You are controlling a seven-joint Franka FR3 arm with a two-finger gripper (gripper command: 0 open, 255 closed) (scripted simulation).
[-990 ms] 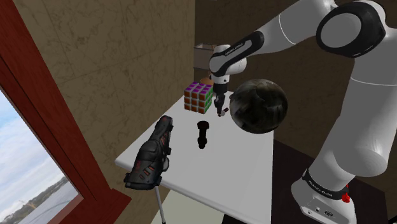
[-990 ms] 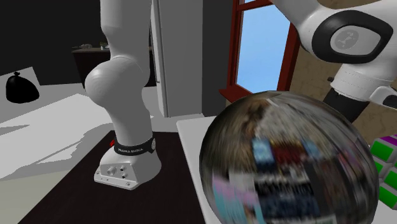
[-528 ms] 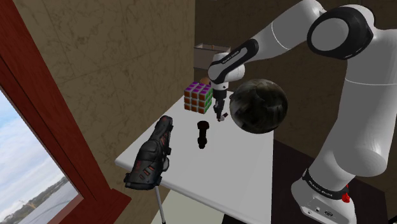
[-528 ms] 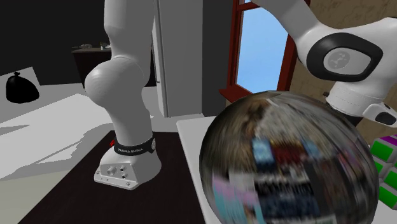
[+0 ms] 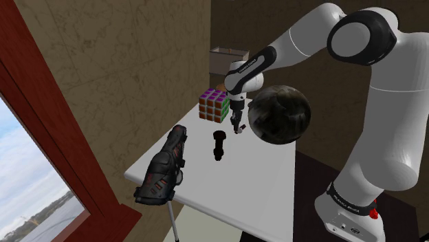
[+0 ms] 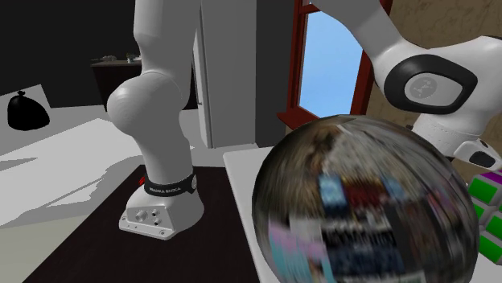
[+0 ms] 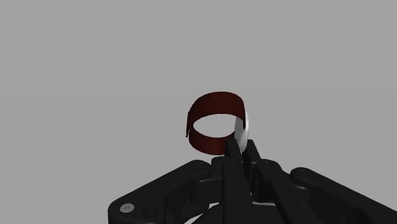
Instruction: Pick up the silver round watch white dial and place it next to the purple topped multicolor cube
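The watch (image 7: pixel 215 102) has a dark red band in a loop and a white round dial, and it is clasped by its dial edge between my black fingers (image 7: pixel 234 153). My gripper (image 7: pixel 242 145) is shut on it. In the shoulder view my gripper (image 5: pixel 237 126) points down, just above the white table (image 5: pixel 261 179). It hangs right beside the multicolor cube (image 5: pixel 214 104) with purple top squares, on the side nearer the camera. The cube's green and purple edge (image 6: pixel 488 211) shows at the second exterior view's right.
A large dark glossy sphere (image 5: pixel 278 113) sits close to the gripper on the shoulder view's right and looms large in the second exterior view (image 6: pixel 362 205). A small black object (image 5: pixel 218 144) stands mid-table. A black-and-red glove (image 5: pixel 165 168) lies at the table's near-left edge, with a brown wall beyond.
The gripper has come down a little toward the table beside the cube, still holding the watch. The arm's elbow has swung with it.
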